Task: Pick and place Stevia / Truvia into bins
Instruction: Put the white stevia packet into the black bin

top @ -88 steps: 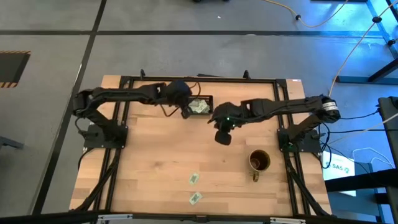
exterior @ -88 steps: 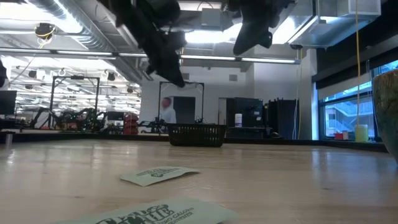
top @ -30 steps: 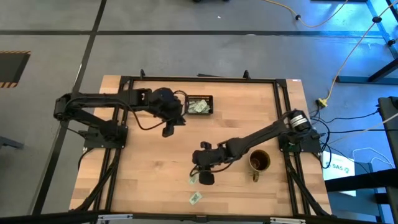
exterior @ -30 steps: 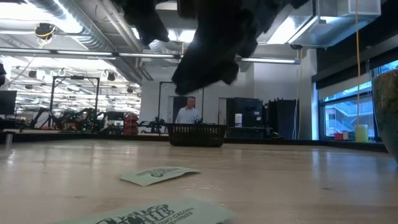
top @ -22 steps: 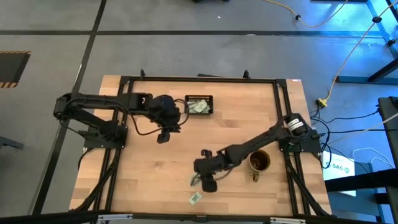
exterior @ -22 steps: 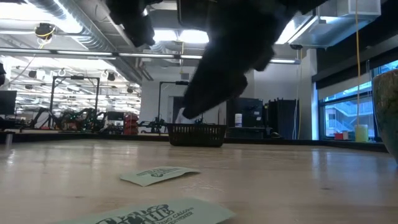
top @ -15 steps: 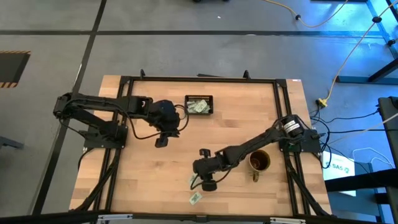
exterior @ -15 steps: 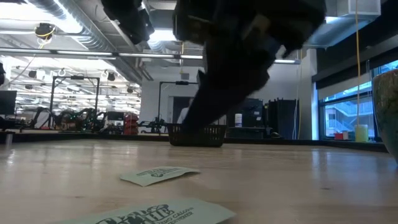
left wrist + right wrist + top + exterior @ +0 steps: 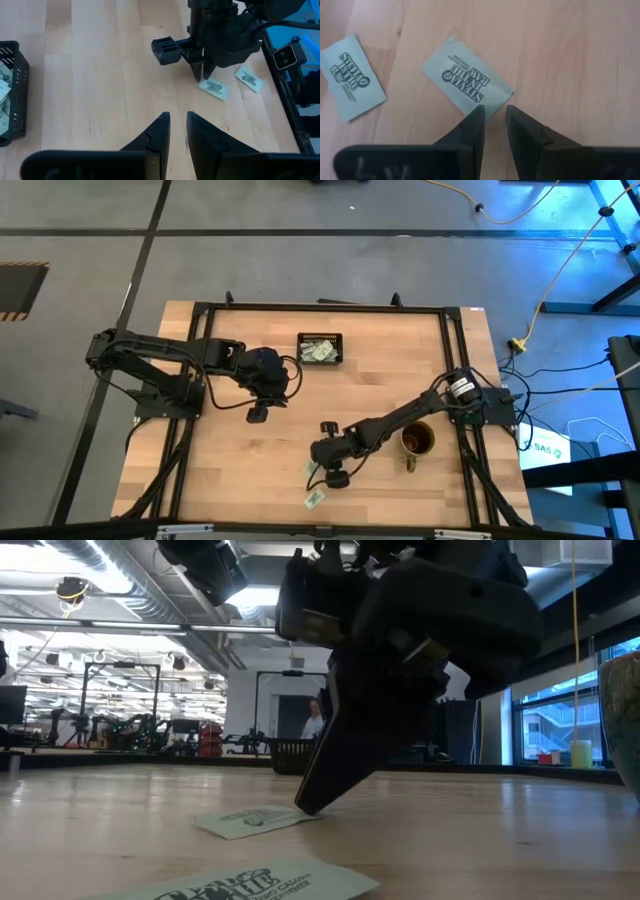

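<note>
Currently you have bare table (image 9: pixel 230 470) around the black bin (image 9: pixel 320 348), left gripper (image 9: pixel 176 131) above open wood with fingers narrowly parted and empty, and right gripper (image 9: pixel 494 125), fingers narrowly parted, straddling the edge of one Stevia packet (image 9: pixel 468 85), the other packet (image 9: pixel 351 77) nearby.

The right gripper (image 9: pixel 493 117) has been swung away from beside the tray (image 9: pixel 320 348) and lowered to the table, its narrowed fingertips now set at the edge of a packet (image 9: pixel 467 82), a second packet (image 9: pixel 351 76) lying nearby. The left gripper (image 9: pixel 177 122) has been drawn back from the tray, which now lies off to its side
</note>
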